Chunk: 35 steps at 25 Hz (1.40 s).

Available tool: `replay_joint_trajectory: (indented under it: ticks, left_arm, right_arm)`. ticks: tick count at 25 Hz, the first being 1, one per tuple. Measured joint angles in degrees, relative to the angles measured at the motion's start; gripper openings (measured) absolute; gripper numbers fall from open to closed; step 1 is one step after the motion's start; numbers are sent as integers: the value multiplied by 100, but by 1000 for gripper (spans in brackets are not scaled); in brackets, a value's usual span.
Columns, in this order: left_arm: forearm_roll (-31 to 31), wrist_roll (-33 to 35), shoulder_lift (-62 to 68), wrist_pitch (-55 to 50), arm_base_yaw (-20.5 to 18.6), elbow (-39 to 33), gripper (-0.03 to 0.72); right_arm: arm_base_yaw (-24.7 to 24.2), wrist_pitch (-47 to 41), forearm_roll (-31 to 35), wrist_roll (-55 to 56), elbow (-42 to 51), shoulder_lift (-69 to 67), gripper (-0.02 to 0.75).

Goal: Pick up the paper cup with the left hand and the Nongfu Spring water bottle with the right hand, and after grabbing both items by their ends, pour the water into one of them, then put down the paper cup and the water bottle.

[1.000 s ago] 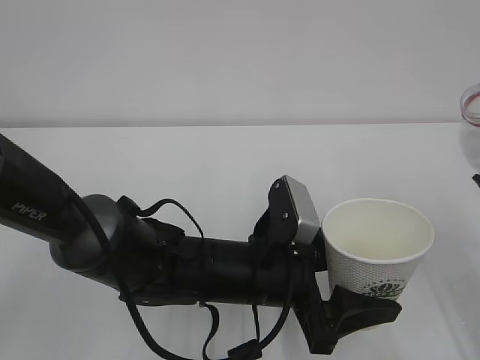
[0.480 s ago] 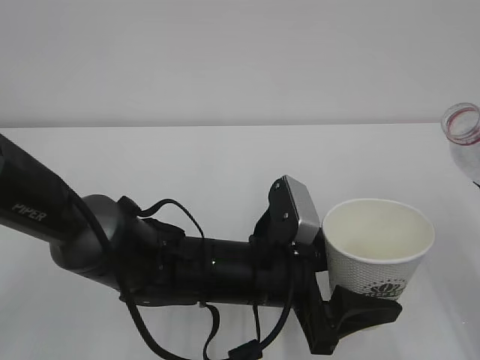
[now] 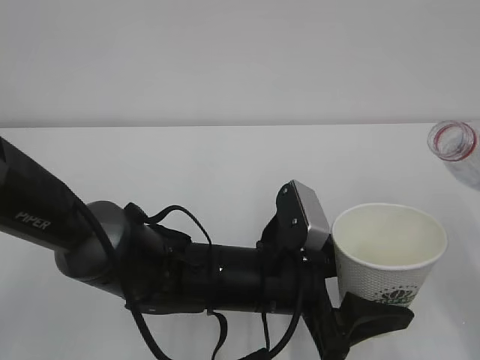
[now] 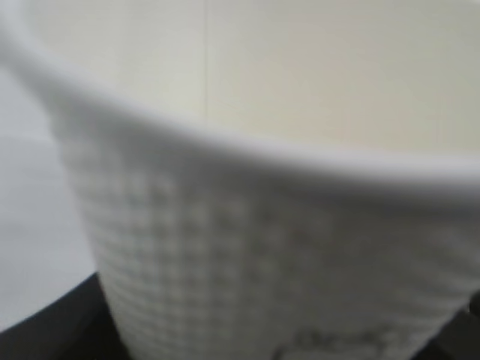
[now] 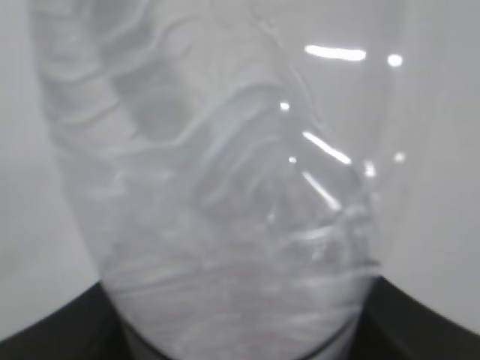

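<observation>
Exterior view: black "PIPER" left hand (image 3: 360,319) has its jaws closed around the base of the small white tapered paper cup (image 3: 389,251), upright above the white worktop (image 3: 187,165). Right wrist view: black jaws flank the clear plastic Nongfu Spring water bottle (image 5: 232,187), apparently gripping it.

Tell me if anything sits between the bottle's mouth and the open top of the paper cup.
Nothing visible does. The Nongfu Spring water bottle enters at the right edge with its uncapped mouth above and to the right of the paper cup, which the left hand holds upright. Only bare white table shows between them.
</observation>
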State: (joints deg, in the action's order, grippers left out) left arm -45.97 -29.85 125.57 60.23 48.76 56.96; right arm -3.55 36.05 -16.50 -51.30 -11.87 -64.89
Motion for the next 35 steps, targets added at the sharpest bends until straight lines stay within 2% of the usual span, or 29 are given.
replay_joint_trajectory:
  ticks: [8,35]
  left_arm:
    - [373,0,0,0,0,0,544]
    - [187,0,0,-263,0,0,543]
  right_arm:
    - [0,0,0,-393,0,0,431]
    - [0,0,0,-1328,0,0,430]
